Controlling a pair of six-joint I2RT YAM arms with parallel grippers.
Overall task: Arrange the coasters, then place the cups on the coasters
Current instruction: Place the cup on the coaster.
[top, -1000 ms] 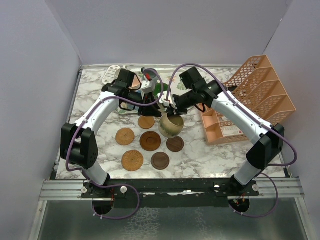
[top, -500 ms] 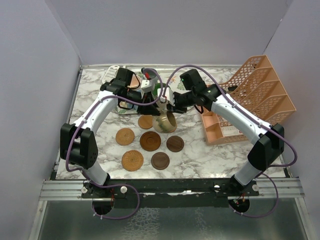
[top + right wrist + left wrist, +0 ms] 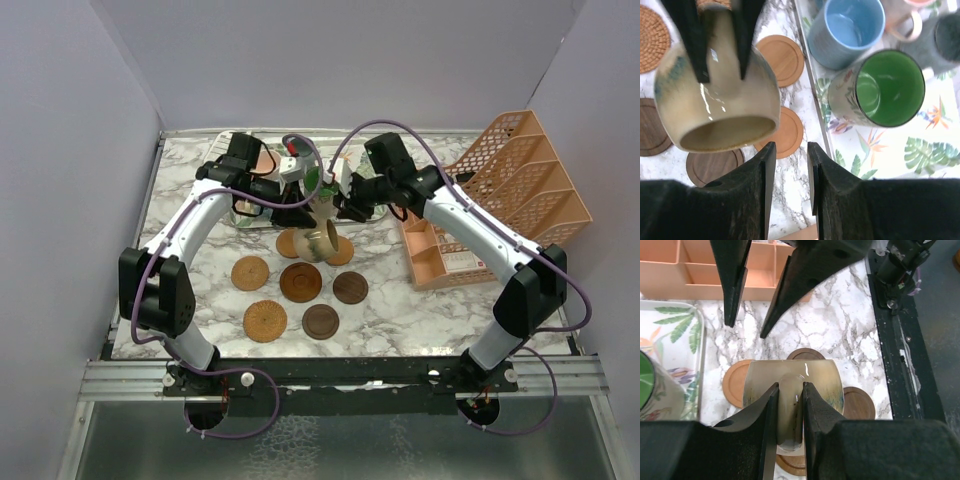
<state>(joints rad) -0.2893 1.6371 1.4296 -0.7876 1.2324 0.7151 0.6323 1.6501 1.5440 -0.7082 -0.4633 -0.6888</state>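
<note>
Over the middle of the marble-patterned table (image 3: 400, 300), the left gripper (image 3: 789, 390) pinches the handle of the tan cup (image 3: 715, 110) between its two fingers, holding it tipped on its side above the far end of the cluster of coasters (image 3: 300, 282). The right gripper (image 3: 790, 147) hangs just to the far right of the cup, its fingers parted with nothing between them and clear of the glazed wall. Two light wooden discs show from beneath the tilted cup, the left light coaster (image 3: 290, 243) and the right light coaster (image 3: 343, 251). Nearer the arms lie the rest of the discs, among them a woven coaster (image 3: 265, 320) at the near left and a dark coaster (image 3: 321, 321) just beside it on the right. Just beyond the held cup sits the leaf-patterned tray (image 3: 890, 145), which carries more cups standing upright, among them a green-lined cup (image 3: 880, 87) and a light blue cup (image 3: 847, 30). At the far right stands an orange mesh file rack (image 3: 520, 175), with a peach drawer organiser (image 3: 440, 255) on its near side.
</note>
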